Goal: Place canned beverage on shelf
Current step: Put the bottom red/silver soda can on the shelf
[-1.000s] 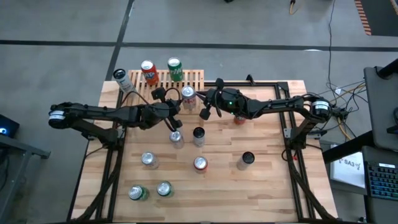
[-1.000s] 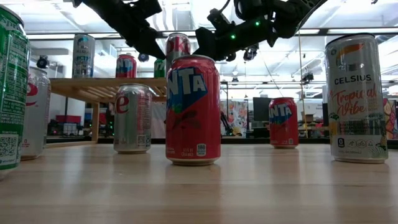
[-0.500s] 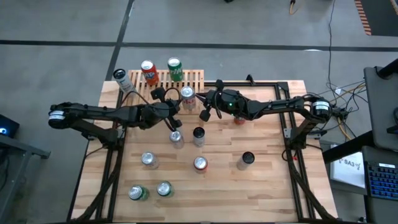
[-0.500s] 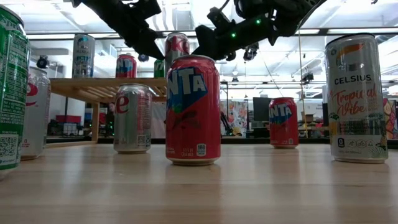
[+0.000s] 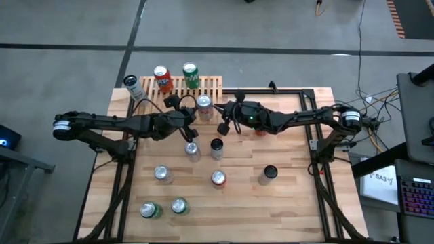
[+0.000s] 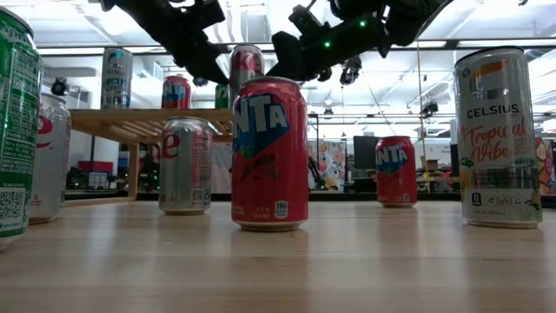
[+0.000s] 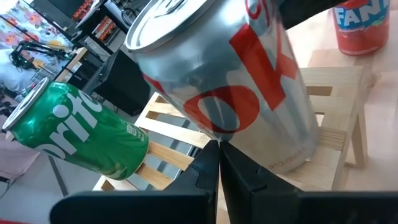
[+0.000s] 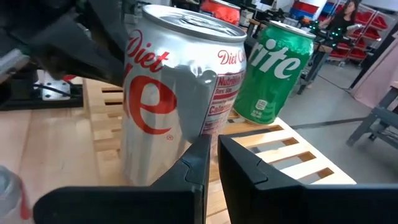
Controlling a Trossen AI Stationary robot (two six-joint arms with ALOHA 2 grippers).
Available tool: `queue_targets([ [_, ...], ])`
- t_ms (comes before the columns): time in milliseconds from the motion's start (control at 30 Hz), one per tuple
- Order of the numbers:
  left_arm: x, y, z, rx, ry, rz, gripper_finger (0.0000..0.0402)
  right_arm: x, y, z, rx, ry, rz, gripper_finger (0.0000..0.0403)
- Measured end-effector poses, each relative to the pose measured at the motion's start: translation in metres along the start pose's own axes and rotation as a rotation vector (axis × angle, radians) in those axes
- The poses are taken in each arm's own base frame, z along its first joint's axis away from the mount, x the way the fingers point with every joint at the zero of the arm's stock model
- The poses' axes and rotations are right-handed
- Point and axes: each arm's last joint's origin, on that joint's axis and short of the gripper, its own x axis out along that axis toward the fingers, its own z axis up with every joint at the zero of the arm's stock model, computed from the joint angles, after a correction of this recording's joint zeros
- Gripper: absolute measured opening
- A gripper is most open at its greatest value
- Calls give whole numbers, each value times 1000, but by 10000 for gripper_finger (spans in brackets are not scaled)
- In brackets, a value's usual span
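Diet Coke can (image 5: 204, 104) stood upright on the shelf (image 5: 211, 84) at its front edge, right of the Fanta can (image 5: 161, 78) and Sprite can (image 5: 190, 75) at the back. Left gripper (image 5: 190, 116) sat just left of the can with fingers (image 7: 208, 180) pinched together, holding nothing; the can was right ahead of its tips. Right gripper (image 5: 224, 114) was just right of the can, fingers (image 8: 198, 168) nearly closed and empty, tips above the can's base.

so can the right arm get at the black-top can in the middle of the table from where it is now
Probably yes. The right tool sits shut beside the Diet Coke can at the shelf, and the black-top can stands just nearer, with open table between them.
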Motion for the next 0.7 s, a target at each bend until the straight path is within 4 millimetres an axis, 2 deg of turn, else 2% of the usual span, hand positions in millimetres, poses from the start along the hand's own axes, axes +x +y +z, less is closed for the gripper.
queue_targets([
  [200, 0, 0, 0, -3, -3, 3, 0, -3, 2, 2, 15, 7, 1, 27],
  [533, -7, 7, -1, 4, 7, 39, 0, -20, -2, 14, 10, 51, -69, 27],
  [700, -20, 8, 0, -1, -37, -88, 0, -27, -5, 18, 17, 68, -70, 27],
])
